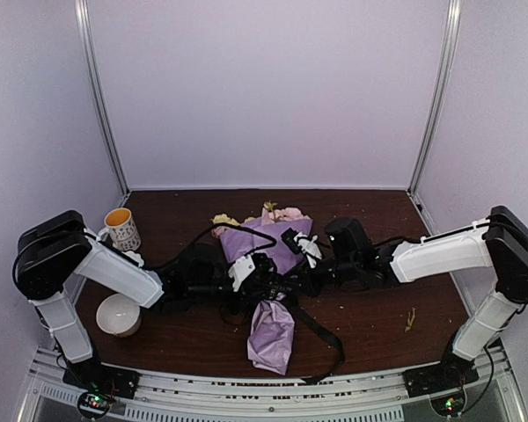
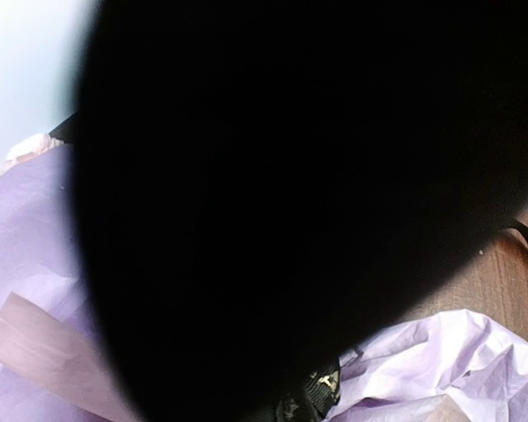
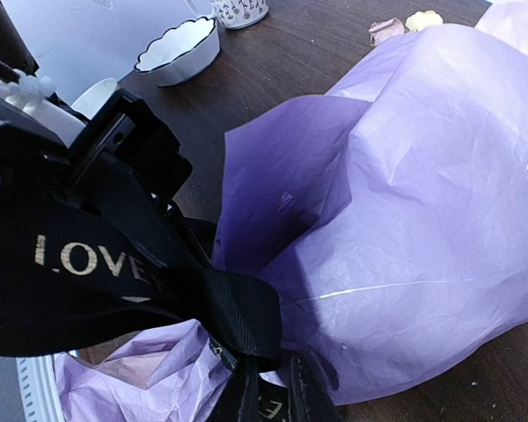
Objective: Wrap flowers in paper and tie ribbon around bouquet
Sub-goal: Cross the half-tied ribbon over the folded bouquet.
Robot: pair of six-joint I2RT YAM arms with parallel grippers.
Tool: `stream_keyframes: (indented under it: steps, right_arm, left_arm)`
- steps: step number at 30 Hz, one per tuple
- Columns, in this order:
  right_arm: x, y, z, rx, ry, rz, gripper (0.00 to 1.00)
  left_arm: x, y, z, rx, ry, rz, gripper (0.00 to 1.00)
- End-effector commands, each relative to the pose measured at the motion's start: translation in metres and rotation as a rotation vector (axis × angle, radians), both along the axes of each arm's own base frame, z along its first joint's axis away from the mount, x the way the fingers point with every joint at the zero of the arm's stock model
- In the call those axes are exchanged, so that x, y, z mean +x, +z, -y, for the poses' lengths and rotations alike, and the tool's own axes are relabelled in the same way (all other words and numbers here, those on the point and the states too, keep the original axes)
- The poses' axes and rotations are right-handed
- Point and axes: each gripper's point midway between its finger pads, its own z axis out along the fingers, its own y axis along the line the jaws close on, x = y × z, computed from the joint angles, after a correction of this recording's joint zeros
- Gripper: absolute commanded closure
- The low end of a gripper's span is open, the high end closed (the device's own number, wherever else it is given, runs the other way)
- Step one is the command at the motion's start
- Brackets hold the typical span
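Tabletop (image 1: 396, 330) front edge lies near the bouquet (image 1: 272, 332); left tool (image 1: 249, 271) clenched, right tool (image 1: 297, 244) nearly closed.

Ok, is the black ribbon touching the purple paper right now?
Touching. The right wrist view shows the ribbon cinched around the paper, its black band pressed against the gathered lilac sheet.
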Motion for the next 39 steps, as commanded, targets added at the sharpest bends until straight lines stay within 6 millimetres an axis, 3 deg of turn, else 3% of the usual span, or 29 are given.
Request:
stream_keyframes:
  steps: [1,6,20,34,35,39]
  right_arm:
    - [0.001,0.005,-0.009,0.032,0.009,-0.005,0.87]
    - [-0.001,0.008,-0.012,0.053,0.017,-0.013,1.00]
    - [-0.018,-0.007,0.009,0.012,-0.012,-0.034,1.00]
    - [-0.027,0.004,0.016,0.027,-0.018,-0.016,1.00]
    - [-0.025,0.003,0.016,0.024,-0.025,-0.013,1.00]
    - [-0.015,0.011,0.006,0.056,-0.045,0.000,0.78]
  left_arm:
    - [0.005,0.014,-0.001,-0.044,0.017,0.035,1.00]
    - [0.006,0.014,-0.003,-0.044,0.028,0.036,1.00]
    - [0.016,0.013,-0.008,-0.032,0.095,0.043,1.00]
    - [0.014,0.016,-0.010,-0.047,0.094,0.049,1.00]
    - [0.013,0.016,-0.010,-0.049,0.090,0.048,1.00]
    - [0.012,0.016,-0.009,-0.053,0.081,0.046,1.00]
